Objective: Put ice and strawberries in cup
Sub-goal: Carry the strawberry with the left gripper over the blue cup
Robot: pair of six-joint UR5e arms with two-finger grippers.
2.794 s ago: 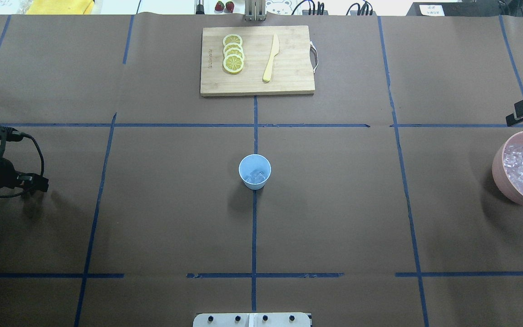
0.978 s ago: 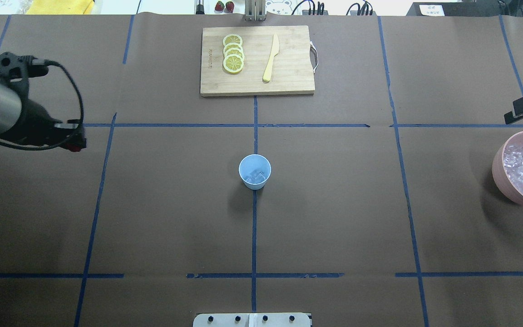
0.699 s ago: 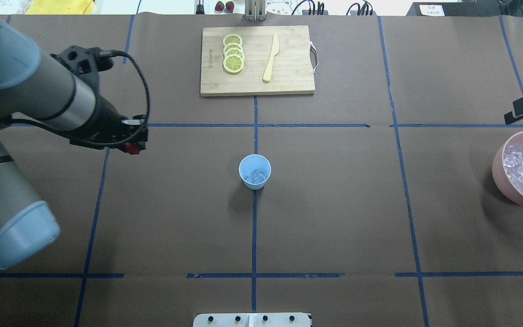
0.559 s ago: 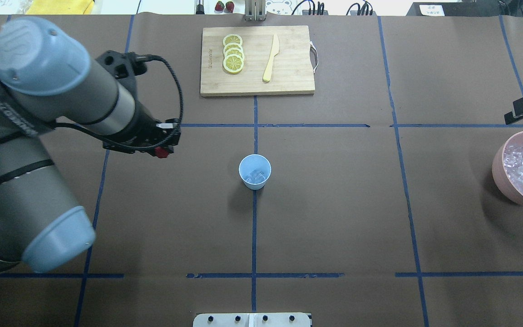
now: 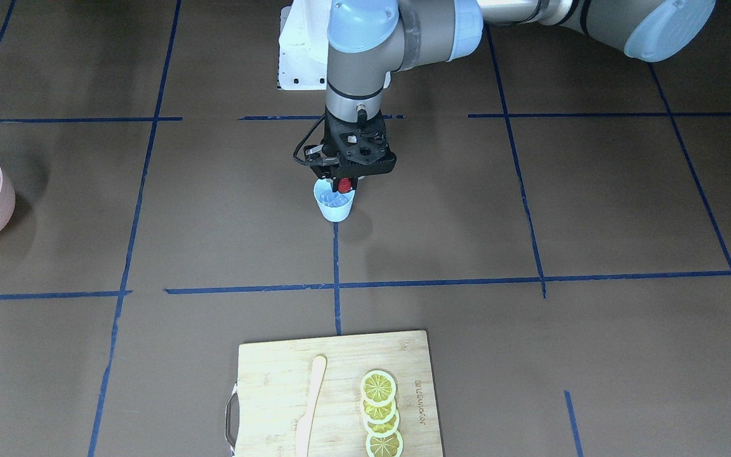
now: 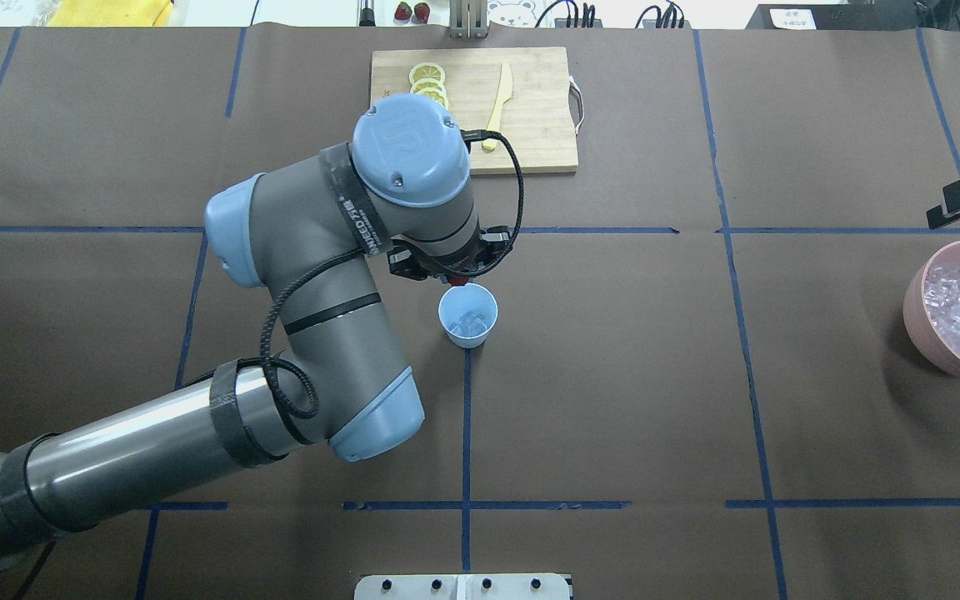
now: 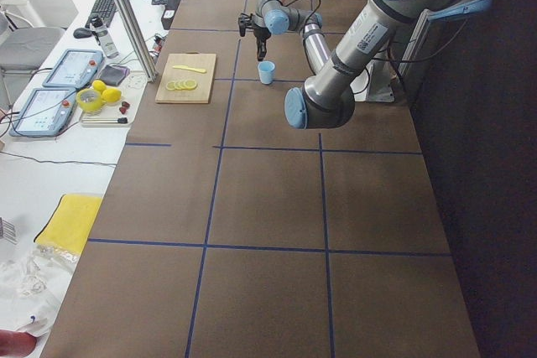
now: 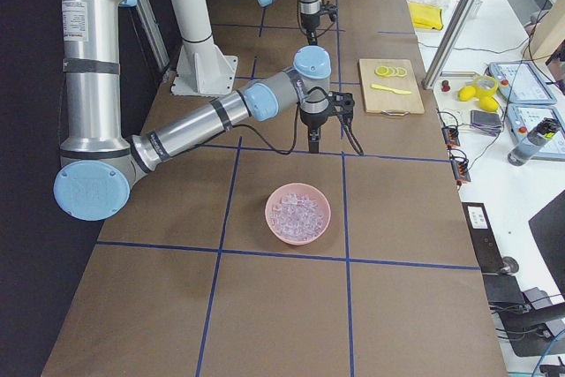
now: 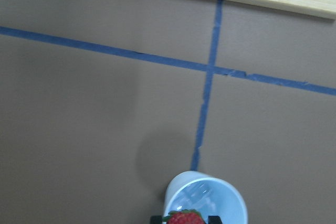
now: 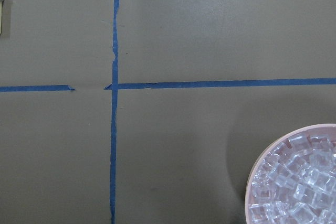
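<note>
Overhead exterior view: I find the cup [image 6: 467, 315] standing upright on a blue tape line [image 6: 466, 417] of the brown table covering [image 6: 613, 375], with its nearest neighbours all well apart from it. The cutting board [image 6: 530, 125] lies on the cup's far side from the robot and carries the lemon slices [image 5: 379, 412] and a pale knife [image 5: 308, 406]. The pink bowl [image 6: 917, 321] sits well apart from the cup toward the robot's right, cut by that view's edge and heaped with ice [image 10: 294, 187]. A few more ice cubes lie in the bottom of the cup. The left arm comes in from the cup's robot-left side, folds sharply at the elbow, and its wrist points straight down. The left gripper [image 5: 344, 188] hangs directly over the cup, fingers [image 9: 212, 219] pressed on the strawberry [image 9: 181, 217], which is pinched between them just above the cup's mouth, close to the rim. I cannot tell how much gap separates berry and rim. The arm's bulk covers the near corner of the cutting board from above. The right gripper [image 8: 311, 134] points down at the table beside the pink bowl, well apart from the cup; I cannot tell whether its fingers are spread or together.
</note>
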